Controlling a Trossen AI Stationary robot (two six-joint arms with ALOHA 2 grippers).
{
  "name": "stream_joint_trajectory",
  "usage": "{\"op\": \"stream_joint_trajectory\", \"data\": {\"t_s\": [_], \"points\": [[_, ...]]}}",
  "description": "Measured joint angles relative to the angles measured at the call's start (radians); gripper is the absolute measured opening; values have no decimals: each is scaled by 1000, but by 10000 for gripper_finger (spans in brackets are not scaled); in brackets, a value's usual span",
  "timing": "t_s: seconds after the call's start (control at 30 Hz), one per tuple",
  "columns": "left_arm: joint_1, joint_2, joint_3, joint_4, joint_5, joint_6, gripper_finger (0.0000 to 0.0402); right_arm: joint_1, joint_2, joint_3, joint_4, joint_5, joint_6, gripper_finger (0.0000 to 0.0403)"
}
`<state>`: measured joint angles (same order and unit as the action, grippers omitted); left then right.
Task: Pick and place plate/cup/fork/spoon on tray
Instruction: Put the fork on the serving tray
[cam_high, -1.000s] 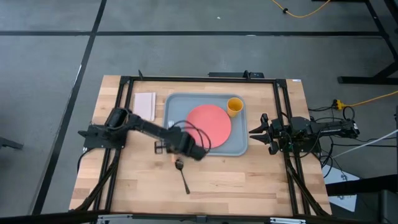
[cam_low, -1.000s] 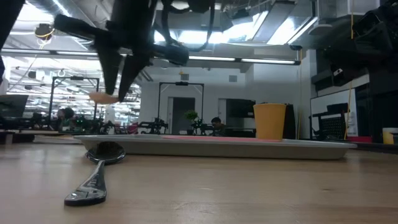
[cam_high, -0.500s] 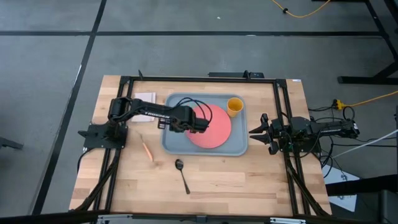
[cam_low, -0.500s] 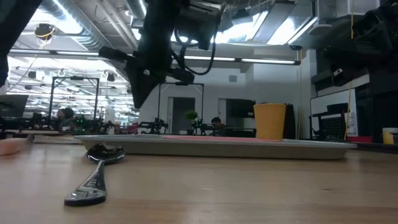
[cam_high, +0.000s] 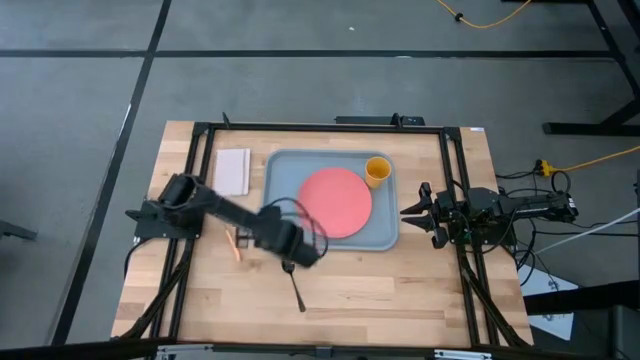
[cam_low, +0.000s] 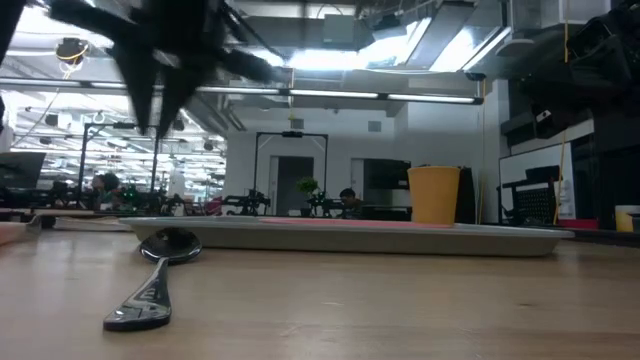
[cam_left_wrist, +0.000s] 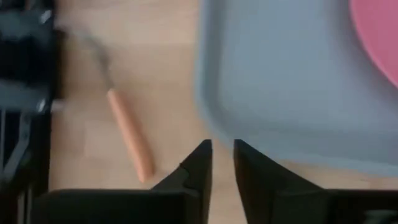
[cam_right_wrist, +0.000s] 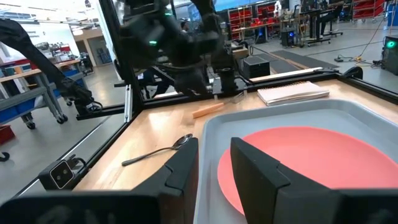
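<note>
The coral plate (cam_high: 336, 202) and the yellow-orange cup (cam_high: 377, 171) sit on the grey-blue tray (cam_high: 285, 180). The fork (cam_high: 235, 244) lies flat on the table left of the tray's near left corner, also in the left wrist view (cam_left_wrist: 127, 134). The dark spoon (cam_high: 293, 282) lies flat on the table in front of the tray, bowl toward the tray. My left gripper (cam_high: 283, 248) hangs above the table by the tray's near left corner, between fork and spoon bowl; its fingers (cam_left_wrist: 202, 165) are nearly together and empty. My right gripper (cam_high: 408, 212) waits at the tray's right edge, empty.
A pale napkin-like pad (cam_high: 232, 170) lies left of the tray's far end. Dark frame rails (cam_high: 195, 190) run along the table's left and right sides. Bare wood shows along the near part of the table (cam_high: 400, 290).
A second ago my left gripper held the fork near the spoon's bowl. The fork now lies on the table left of the tray. The gripper swung toward the far edge over the tray, then came back toward the near edge, above the spoon's bowl end.
</note>
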<state>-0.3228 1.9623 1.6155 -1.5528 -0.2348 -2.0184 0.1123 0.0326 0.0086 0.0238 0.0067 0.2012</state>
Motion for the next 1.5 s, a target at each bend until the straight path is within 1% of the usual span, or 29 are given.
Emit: {"op": "stream_joint_trajectory", "data": {"t_s": [0.1, 0.17, 0.33, 0.47, 0.7, 0.8, 0.9, 1.17, 1.37, 1.5], "points": [[-88, -2, -6, -20, -13, -155, 90, 0, 0, 0, 0, 0, 0, 99], [-134, -2, -33, -15, -10, -241, 109, 0, 0, 0, 0, 0, 0, 99], [-180, -14, -147, -13, 63, -413, 139, 0, 0, 0, 0, 0, 0, 99], [-187, -122, -274, 81, 84, -451, 142, 0, 0, 0, 0, 0, 0, 99], [-211, -384, -624, 334, 99, -561, 145, 0, 0, 0, 0, 0, 0, 99], [-204, -441, -742, 427, 99, -564, 145, 0, 0, 0, 0, 0, 0, 99], [-193, -455, -820, 514, 90, -564, 145, 0, 0, 0, 0, 0, 0, 99], [-186, -457, -925, 654, 79, -564, 142, 0, 0, 0, 0, 0, 0, 99], [-186, -458, -925, 684, 70, -564, 140, 0, 0, 0, 0, 0, 0, 99], [-186, -457, -923, 689, 88, -576, 124, 0, 0, 0, 0, 0, 0, 99]]}}
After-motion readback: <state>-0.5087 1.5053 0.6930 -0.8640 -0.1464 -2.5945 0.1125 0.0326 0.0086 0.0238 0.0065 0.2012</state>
